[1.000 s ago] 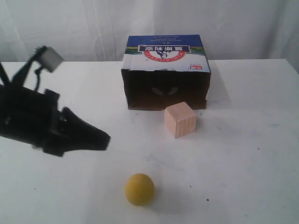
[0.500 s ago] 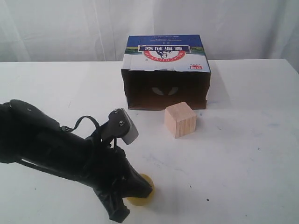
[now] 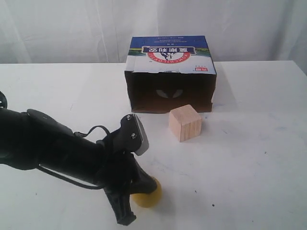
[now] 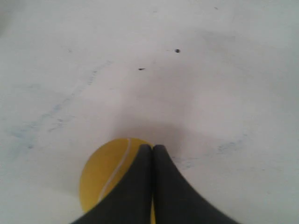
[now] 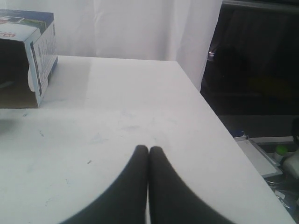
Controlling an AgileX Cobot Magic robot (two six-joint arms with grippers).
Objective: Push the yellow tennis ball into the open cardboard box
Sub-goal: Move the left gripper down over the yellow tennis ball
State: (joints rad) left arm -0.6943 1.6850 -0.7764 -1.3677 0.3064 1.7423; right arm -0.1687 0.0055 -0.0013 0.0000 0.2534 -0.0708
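A scuffed matte white table (image 3: 249, 158) stands before a white curtain (image 3: 72, 28). The black left gripper (image 4: 153, 148), jaws pressed together and empty, lies against the smooth mustard-yellow tennis ball (image 3: 149, 195) near the table's front. Farther back sits the open blue-and-white cardboard box (image 3: 170, 57), with a light wooden cube (image 3: 185, 122) before its dark mouth. The right gripper (image 5: 148, 150), its jaws also closed on nothing, hangs over bare table.

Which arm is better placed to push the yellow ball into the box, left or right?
Left. The left gripper, jaws shut, is right at the yellow tennis ball. The right gripper is over bare table, no ball in its view.
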